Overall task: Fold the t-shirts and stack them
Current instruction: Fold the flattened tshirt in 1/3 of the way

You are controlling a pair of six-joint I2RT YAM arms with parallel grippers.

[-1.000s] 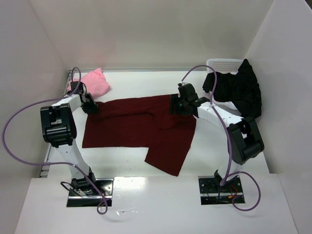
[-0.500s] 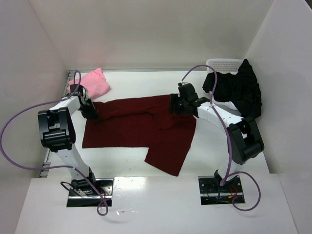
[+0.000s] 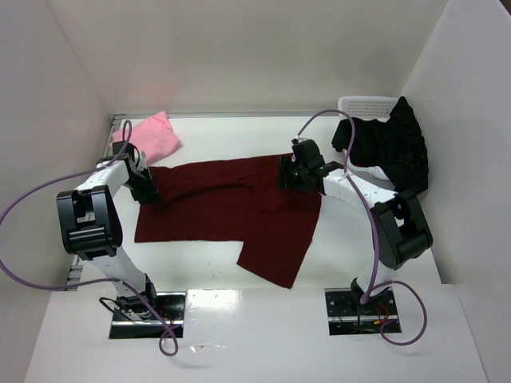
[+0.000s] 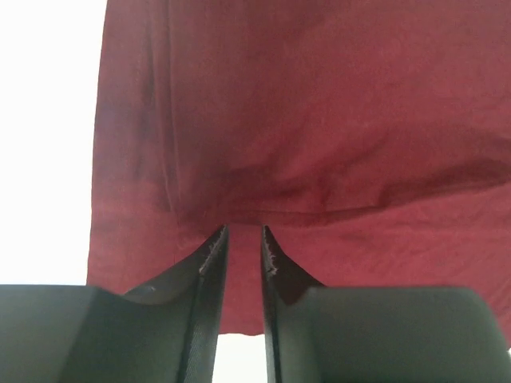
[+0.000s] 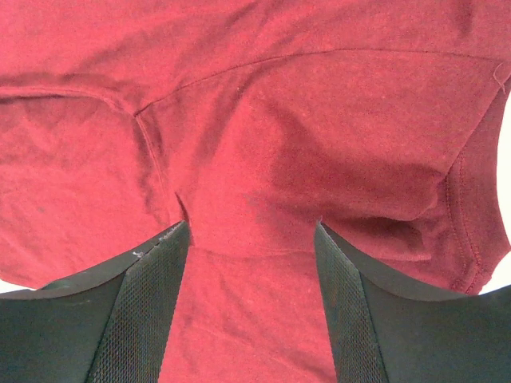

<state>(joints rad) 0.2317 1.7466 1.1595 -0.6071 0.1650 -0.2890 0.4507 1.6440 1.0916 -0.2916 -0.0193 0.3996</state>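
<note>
A dark maroon t-shirt [image 3: 215, 207] of soft cloth lies spread flat in the middle of the white table [image 3: 192, 259]. Its body runs left to right, and one part hangs toward the near edge at the right, ending in a slanted corner. A light pink t-shirt [image 3: 156, 136] of soft cloth sits bunched in the far left corner, apart from the maroon t-shirt. A black t-shirt [image 3: 391, 148] is draped over the rim of a white plastic mesh basket [image 3: 367, 104] at the far right.

The left gripper [image 3: 150, 190] is hovering above the left part of the maroon t-shirt. In the left wrist view its dark fingers [image 4: 209, 255] stand close together, with only a thin strip of red cloth showing between them. A ridge of fabric bunches just beyond the tips.

The right gripper [image 3: 289, 174] is hovering above the far right part of the same shirt, beside the black t-shirt and the basket but apart from them. In the right wrist view its two fingers [image 5: 156, 271] stand wide apart, with red cloth spanning the whole gap. A seam runs across above the tips, and a hemmed edge curves down the right side. Creases run from both fingertips.
</note>
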